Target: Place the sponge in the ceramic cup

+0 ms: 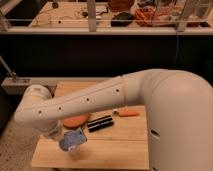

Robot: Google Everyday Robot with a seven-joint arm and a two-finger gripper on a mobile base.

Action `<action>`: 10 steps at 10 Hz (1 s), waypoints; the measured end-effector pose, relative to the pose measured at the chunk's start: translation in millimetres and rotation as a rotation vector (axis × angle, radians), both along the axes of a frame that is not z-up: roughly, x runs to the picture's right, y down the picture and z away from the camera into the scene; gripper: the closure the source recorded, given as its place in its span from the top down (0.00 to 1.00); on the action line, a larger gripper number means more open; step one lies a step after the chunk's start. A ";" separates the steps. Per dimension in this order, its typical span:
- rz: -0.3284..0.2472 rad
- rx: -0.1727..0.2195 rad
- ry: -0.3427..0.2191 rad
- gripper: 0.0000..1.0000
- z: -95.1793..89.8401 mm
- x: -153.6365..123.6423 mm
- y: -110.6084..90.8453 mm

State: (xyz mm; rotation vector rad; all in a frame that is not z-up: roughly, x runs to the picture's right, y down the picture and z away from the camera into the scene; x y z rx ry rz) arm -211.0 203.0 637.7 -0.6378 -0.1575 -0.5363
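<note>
The blue sponge (73, 138) sits tilted at the front left of the wooden table (125, 140), right at the tip of my white arm. My gripper (69, 142) is there, mostly hidden under the forearm, and it looks shut on the sponge. A pale shape (76, 151) shows just under the sponge. I cannot tell whether that shape is the ceramic cup or part of the gripper. No cup shows anywhere else, and my arm covers much of the table's left and middle.
An orange dish (75, 121) lies just behind the sponge, partly under my arm. Two black bars (100, 123) lie to its right, and an orange carrot-like piece (129, 113) beyond them. A dark counter with a railing runs behind the table.
</note>
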 end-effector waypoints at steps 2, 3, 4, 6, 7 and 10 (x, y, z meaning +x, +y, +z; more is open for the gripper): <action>0.004 0.004 -0.003 0.07 0.6 -1.3 0.6; 0.006 0.005 -0.004 0.07 1.0 -1.3 0.7; 0.008 0.004 -0.004 0.07 1.8 -1.1 1.3; 0.013 0.004 -0.008 0.07 2.3 -1.3 1.9; 0.015 0.005 -0.010 0.07 2.3 -1.6 2.0; 0.023 0.007 -0.015 0.07 3.0 -1.8 2.2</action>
